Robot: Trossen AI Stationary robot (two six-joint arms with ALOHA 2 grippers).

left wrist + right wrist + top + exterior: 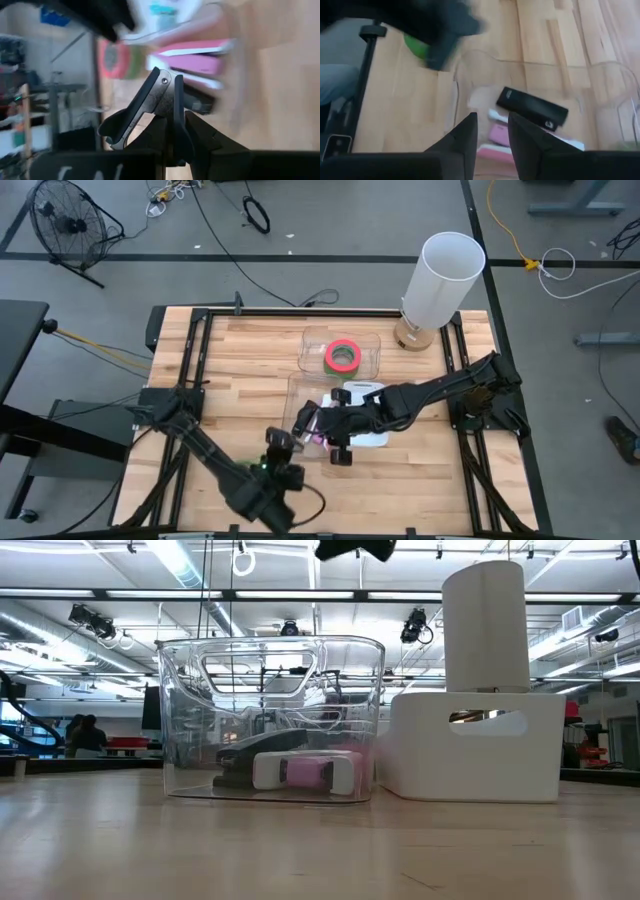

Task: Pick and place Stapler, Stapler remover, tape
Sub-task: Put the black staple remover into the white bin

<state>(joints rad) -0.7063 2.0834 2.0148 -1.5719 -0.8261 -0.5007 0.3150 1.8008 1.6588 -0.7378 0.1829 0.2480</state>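
No readable writing anywhere. The left gripper [172,125], raised well above the worktop, is clamped on the metal stapler remover [145,112]. The right arm reaches across over the clear bin [270,720], its gripper [492,132] narrowly parted and holding nothing. The pink stapler [305,772] lies in that bin. Red-pink tape [342,356] sits in the farther clear container [372,340].

Tape [116,59] blurred behind held remover [150,107]
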